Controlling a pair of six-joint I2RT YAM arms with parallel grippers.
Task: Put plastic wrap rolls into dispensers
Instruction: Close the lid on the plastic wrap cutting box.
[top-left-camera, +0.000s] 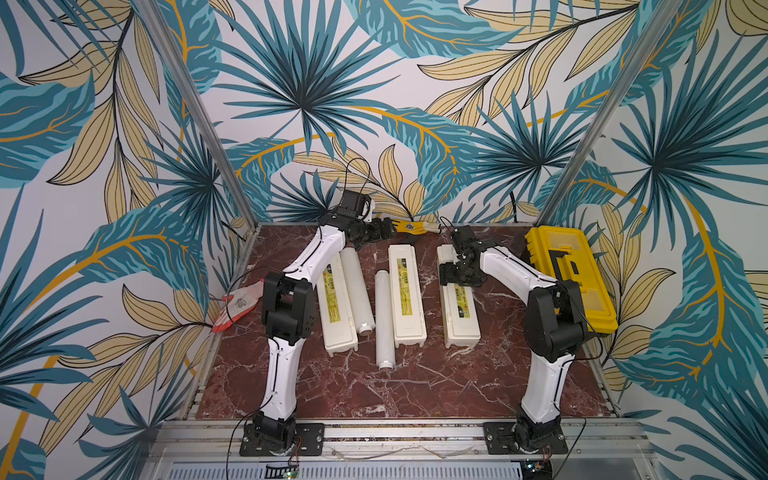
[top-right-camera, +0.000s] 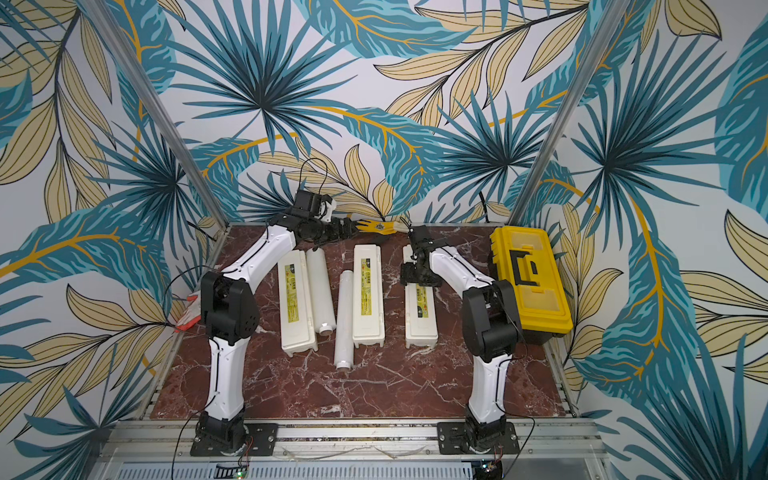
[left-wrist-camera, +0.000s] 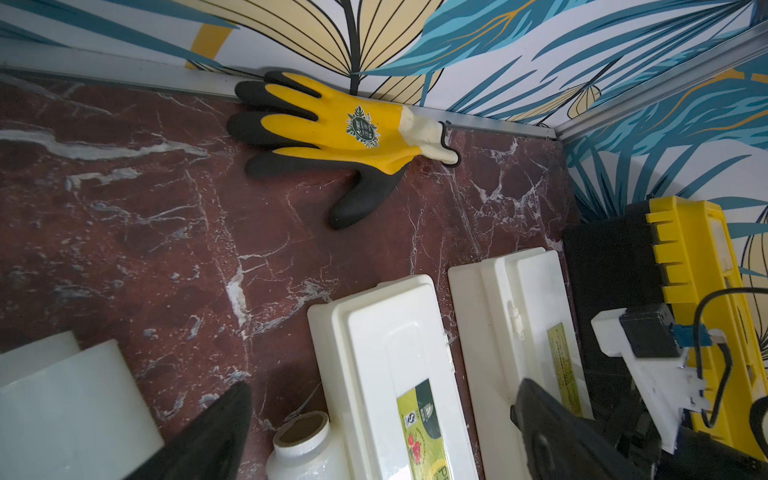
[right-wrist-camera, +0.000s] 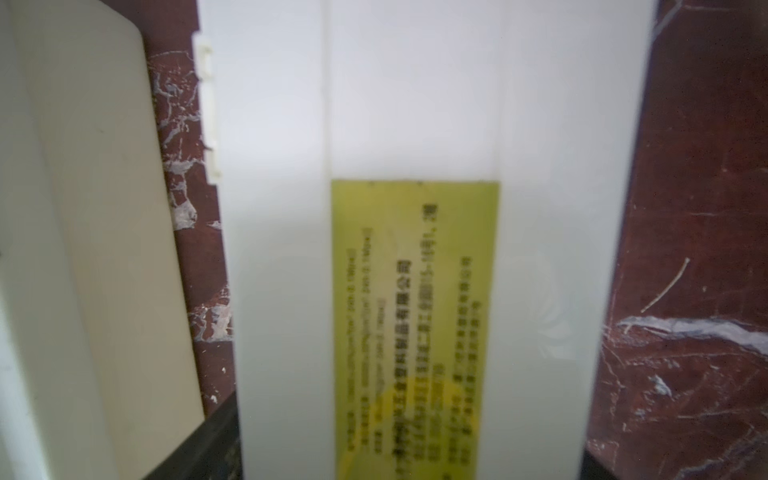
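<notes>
Cream-white plastic shows in three long rectangular boxes lying side by side, lids closed and yellow labels up, on the red-brown marble tabletop (top-left-camera: 415, 382). The right gripper (top-left-camera: 461, 279) sits down over the far half of the right dispenser (top-left-camera: 462, 322). Its jaws straddle the box across its width, and in the right wrist view a black finger (right-wrist-camera: 208, 449) lies against each long side of the box (right-wrist-camera: 415, 124), so the hand is closed on this dispenser.

The middle dispenser (top-left-camera: 409, 307) and the left dispenser (top-left-camera: 337, 316) lie untouched. Two long translucent-white plastic wrap rolls lie loose on the marble. The first roll (top-left-camera: 356, 291) rests right beside the left dispenser. The second roll (top-left-camera: 383, 320) lies just beside the middle dispenser, a little nearer the robot's base. Both are well apart from the right gripper, with the middle dispenser between them. A third roll is not in view.

The left gripper (top-left-camera: 384, 229) hovers at the back of the table, jaws spread wide and holding nothing. It is close to a yellow work glove with black fingers (left-wrist-camera: 332, 124) by the back wall, beyond the far ends of the rolls. A yellow-and-black toolbox (top-left-camera: 569, 274) stands along the right edge, and an orange-and-white glove (top-left-camera: 237, 307) lies at the left edge.
</notes>
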